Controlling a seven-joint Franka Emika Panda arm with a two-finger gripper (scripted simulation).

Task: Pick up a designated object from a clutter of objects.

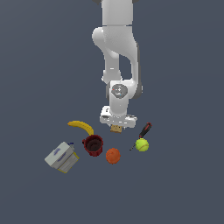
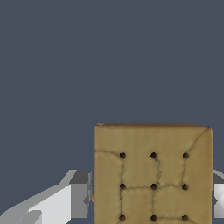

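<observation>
The block [image 2: 153, 175], tan with rows of dark dots, fills the space between the two fingers [image 2: 78, 194] in the wrist view, its sides meeting a grey pad on each side, so the jaws appear pinched on it rather than spread or pressed together. In the exterior view the block [image 1: 116, 128] peeks out just under the gripper [image 1: 117, 122], which hangs from the white arm [image 1: 118, 48]. Taking the block as the landmark, the mug [image 1: 93, 145] lies near it toward the exterior view's left and nearer the camera, with the banana [image 1: 81, 126] just beyond the mug and the grey-white box [image 1: 62, 157] farther out the same way. The orange ball [image 1: 113, 155] sits close in front of the block; the tennis ball [image 1: 141, 145] and the red-handled tool [image 1: 145, 130] lie near it toward the exterior view's right. Whether the block rests on the floor or already hangs clear I cannot tell. By my reading the grasp step is in hand; the next move calls for a straight lift with a steady squeeze, clear of the mug and the orange ball.
</observation>
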